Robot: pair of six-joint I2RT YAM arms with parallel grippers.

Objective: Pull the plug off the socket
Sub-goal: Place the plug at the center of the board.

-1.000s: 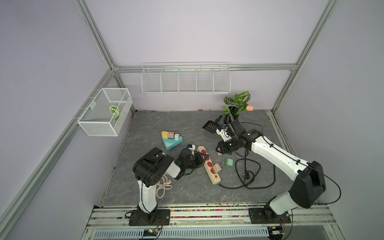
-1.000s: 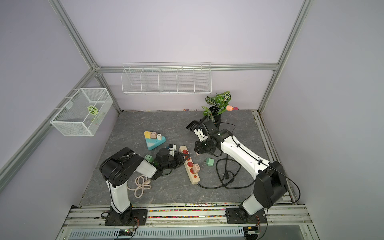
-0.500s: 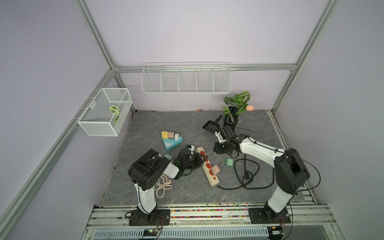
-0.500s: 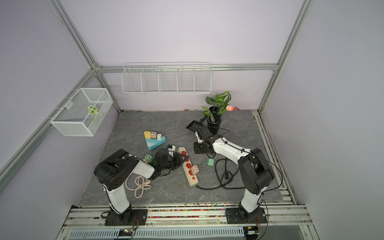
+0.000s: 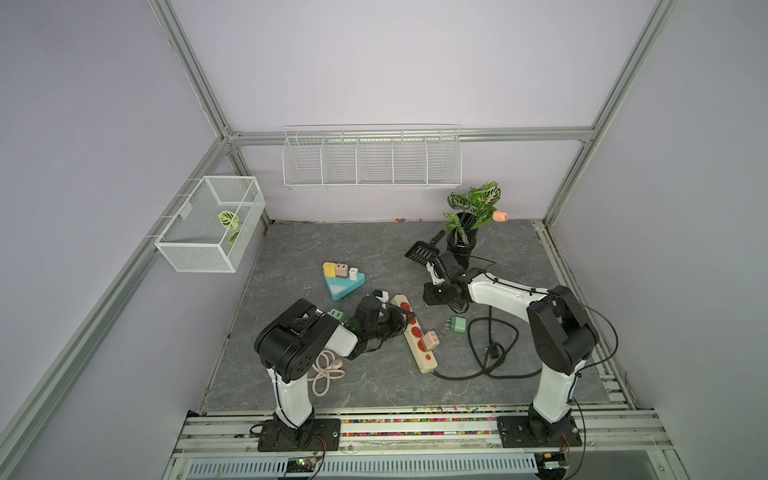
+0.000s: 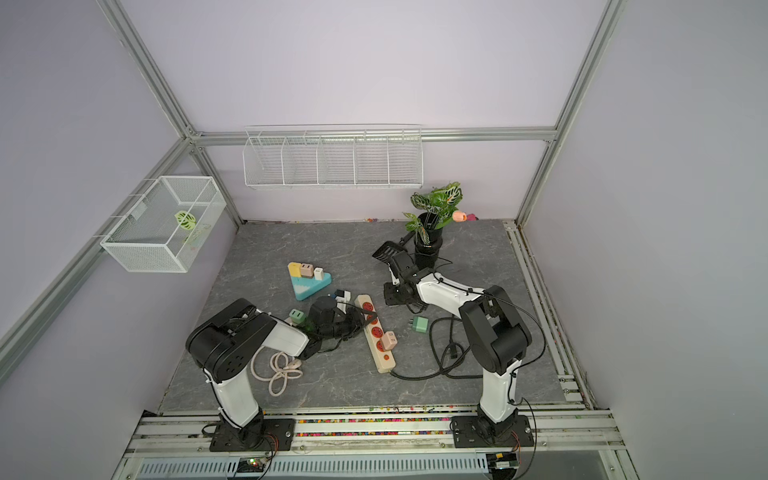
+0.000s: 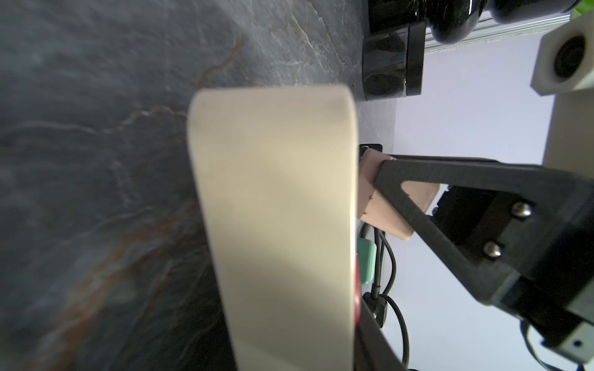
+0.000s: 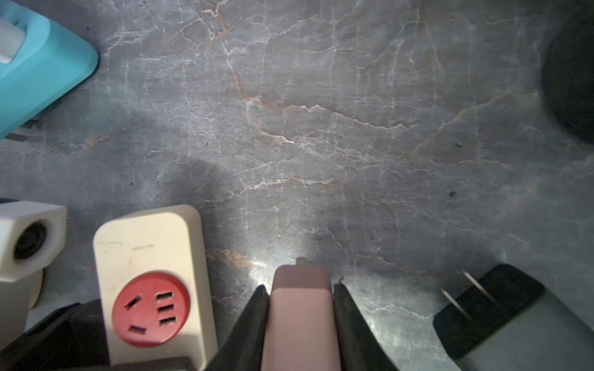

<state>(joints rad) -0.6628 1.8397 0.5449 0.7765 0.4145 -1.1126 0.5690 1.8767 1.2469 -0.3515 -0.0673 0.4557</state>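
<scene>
The cream power strip (image 5: 415, 332) with red sockets lies mid-table in both top views, and one pink plug (image 5: 430, 340) sits in it. My left gripper (image 5: 400, 318) is shut on the strip's far end. In the left wrist view the strip (image 7: 273, 208) runs up the middle of the frame. My right gripper (image 8: 300, 289) is shut on another pink plug (image 8: 300, 321). It holds that plug just above the table beside the strip's far end (image 8: 151, 244), clear of the sockets. A top view shows this gripper (image 5: 434, 296) low by the table.
A green charger (image 5: 457, 324) and a looped black cable (image 5: 490, 353) lie right of the strip. A blue triangular block (image 5: 343, 280) with chargers is behind it. The plant pot (image 5: 461, 243) and a black scoop (image 5: 419, 251) stand at the back. A pink coiled cable (image 5: 326, 372) lies front left.
My right arm's elbow has folded in toward its base, while its gripper has stayed beside the strip's far end. The left arm and the strip have not moved.
</scene>
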